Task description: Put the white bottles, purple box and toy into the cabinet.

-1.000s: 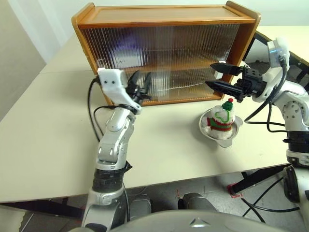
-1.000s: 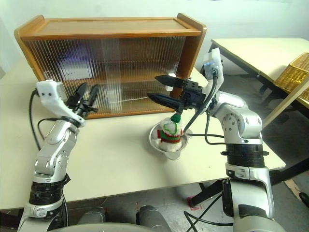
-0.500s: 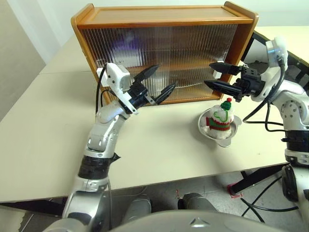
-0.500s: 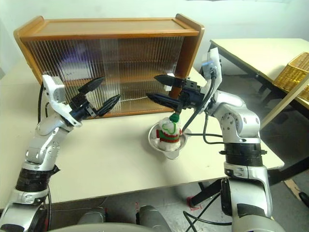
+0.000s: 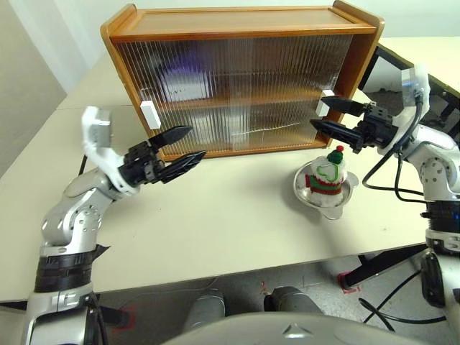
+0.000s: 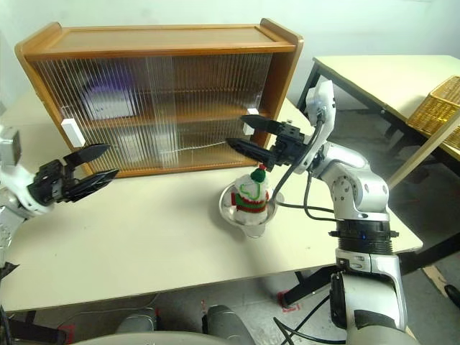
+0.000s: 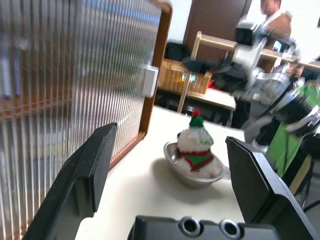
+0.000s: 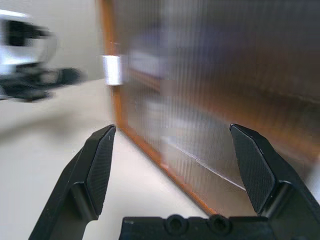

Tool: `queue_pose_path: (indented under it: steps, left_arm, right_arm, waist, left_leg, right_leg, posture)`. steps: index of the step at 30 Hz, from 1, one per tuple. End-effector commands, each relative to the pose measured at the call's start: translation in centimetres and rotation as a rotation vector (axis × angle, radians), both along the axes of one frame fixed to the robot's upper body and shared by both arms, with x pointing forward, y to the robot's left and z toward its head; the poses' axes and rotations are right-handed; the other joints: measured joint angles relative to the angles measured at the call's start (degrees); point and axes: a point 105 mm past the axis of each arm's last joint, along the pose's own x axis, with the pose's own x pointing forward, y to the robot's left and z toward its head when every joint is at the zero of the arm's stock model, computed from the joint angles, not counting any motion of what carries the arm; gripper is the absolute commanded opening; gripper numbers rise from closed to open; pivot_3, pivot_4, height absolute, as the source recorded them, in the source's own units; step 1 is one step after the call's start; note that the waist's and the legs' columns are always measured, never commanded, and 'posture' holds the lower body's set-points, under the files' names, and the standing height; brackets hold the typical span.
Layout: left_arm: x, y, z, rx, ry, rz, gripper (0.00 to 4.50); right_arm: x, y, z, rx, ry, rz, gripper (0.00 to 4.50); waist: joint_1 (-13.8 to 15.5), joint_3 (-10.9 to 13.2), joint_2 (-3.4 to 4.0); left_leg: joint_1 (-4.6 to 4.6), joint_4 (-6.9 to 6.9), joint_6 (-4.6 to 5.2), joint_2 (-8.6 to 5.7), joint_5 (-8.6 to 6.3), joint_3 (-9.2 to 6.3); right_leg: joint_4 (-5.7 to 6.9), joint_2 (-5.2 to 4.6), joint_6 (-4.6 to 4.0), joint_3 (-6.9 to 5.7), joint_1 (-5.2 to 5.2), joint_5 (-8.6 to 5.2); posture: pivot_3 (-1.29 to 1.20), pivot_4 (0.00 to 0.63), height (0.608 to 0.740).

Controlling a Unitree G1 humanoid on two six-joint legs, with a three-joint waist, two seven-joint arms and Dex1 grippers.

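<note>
A pale table (image 5: 237, 215) holds the closed wooden cabinet (image 5: 244, 79).
The toy (image 5: 328, 175) sits in a steel bowl (image 5: 343, 200) before it. A purple blur behind the ribbed doors may be the purple box (image 6: 108, 100). Left gripper (image 5: 183, 147) and right gripper (image 5: 322, 115) hang with fingers apart, empty.

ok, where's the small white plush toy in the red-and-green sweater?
The toy sits in a steel bowl on the table's right side, in front of the wooden cabinet's right end, just below the open right gripper.
</note>
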Motion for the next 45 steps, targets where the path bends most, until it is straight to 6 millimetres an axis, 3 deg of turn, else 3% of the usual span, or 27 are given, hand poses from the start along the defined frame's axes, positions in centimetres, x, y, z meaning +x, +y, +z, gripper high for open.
queue_pose_path:
  steps: [1, 6, 8, 19, 30, 45]
  left_arm:
    - [-0.6, 0.2, 0.6, -0.03, -0.042, -0.008, 4.48]
    - [-0.7, 0.0, 0.9, -0.061, -0.056, -0.013, 4.48]
    - [-0.7, 0.0, 1.0, -0.065, -0.057, -0.014, 4.5]
    - [-0.9, 0.4, 1.5, -0.09, -0.068, -0.008, 4.5]
    - [-0.8, 0.3, 1.8, -0.089, -0.082, 0.004, 4.5]
    - [-0.6, 0.0, 1.8, -0.099, -0.085, -0.004, 4.5]
  right_arm:
    - [1.3, -2.1, -0.9, 0.012, -0.01, -0.139, 4.5]
    - [2.7, -3.0, -1.8, -0.019, -0.023, -0.235, 4.5]
    - [3.2, -3.1, -2.1, -0.02, -0.01, -0.251, 4.1]
    - [5.9, -2.4, -3.9, -0.063, 0.02, -0.357, 0.04]
    - [7.8, -0.3, -2.9, -0.047, 0.01, -0.391, 0.04]
    - [6.4, -2.5, -3.1, -0.092, 0.022, -0.411, 0.04]
  waist:
    - [0.0, 0.0, 0.02]
    - [0.0, -0.1, 0.21]
    - [0.0, -0.1, 0.24]
    - [0.0, -0.1, 0.32]
    - [0.1, -0.1, 0.33]
    - [0.1, -0.1, 0.33]
  left_leg:
    - [-0.01, 0.0, 0.01, 0.17, 0.0, -0.04]
    - [-0.03, -0.02, 0.02, 0.43, 0.01, -0.08]
    - [-0.03, -0.03, 0.02, 0.54, 0.01, -0.07]
    - [-0.02, -0.14, 0.06, 0.72, 0.04, -0.22]
    - [-0.05, -0.17, 0.06, 0.75, 0.04, -0.27]
    - [-0.08, -0.19, 0.04, 0.71, 0.04, -0.27]
  right_leg:
    - [0.0, -0.02, -0.04, 0.09, -0.02, 0.02]
    - [0.02, 0.16, -0.05, -0.02, -0.03, 0.03]
    - [0.02, 0.27, -0.02, -0.06, -0.05, 0.02]
    - [0.24, 0.54, -0.04, -0.18, -0.2, 0.01]
    - [0.52, 0.5, -0.27, -0.14, -0.42, -0.01]
    - [0.53, 0.5, -0.32, -0.11, -0.47, -0.04]
  posture:
    - [-0.06, 0.0, 0.74]
    - [-0.06, 0.001, 0.74]
    - [-0.05, 0.003, 0.74]
    - [-0.04, 0.008, 0.74]
    - [-0.03, 0.006, 0.74]
    - [-0.05, 0.007, 0.74]
